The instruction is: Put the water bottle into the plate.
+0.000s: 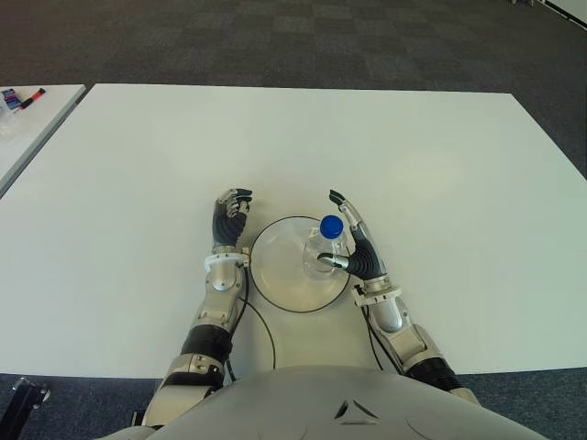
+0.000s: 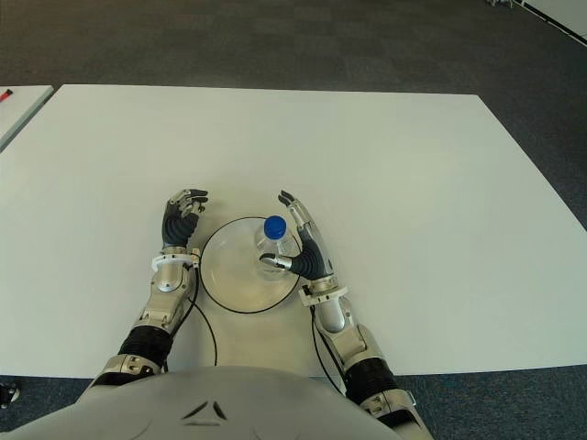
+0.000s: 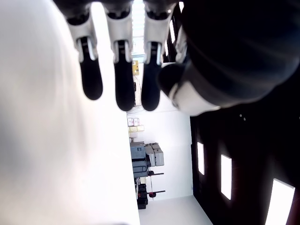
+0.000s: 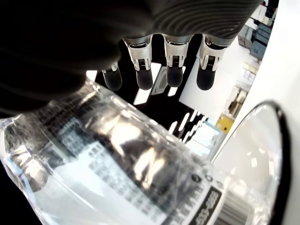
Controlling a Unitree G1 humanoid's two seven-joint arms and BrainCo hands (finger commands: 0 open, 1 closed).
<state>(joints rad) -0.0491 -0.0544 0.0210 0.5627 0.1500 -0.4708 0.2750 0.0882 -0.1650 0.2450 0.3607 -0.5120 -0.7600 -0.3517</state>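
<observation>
Near the table's (image 1: 440, 165) front edge, the water bottle (image 1: 327, 246) stands upright inside the plate (image 1: 275, 275). The right hand (image 1: 353, 243), fingers spread beside the bottle, should back straight away without tipping it. The left hand (image 1: 229, 218), fingers curled and empty, shows left of the plate.

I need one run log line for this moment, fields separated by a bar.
water bottle: upright inside plate | right robot hand: beside bottle, fingers extended, grip unclear | left robot hand: curled, empty, left of plate
</observation>
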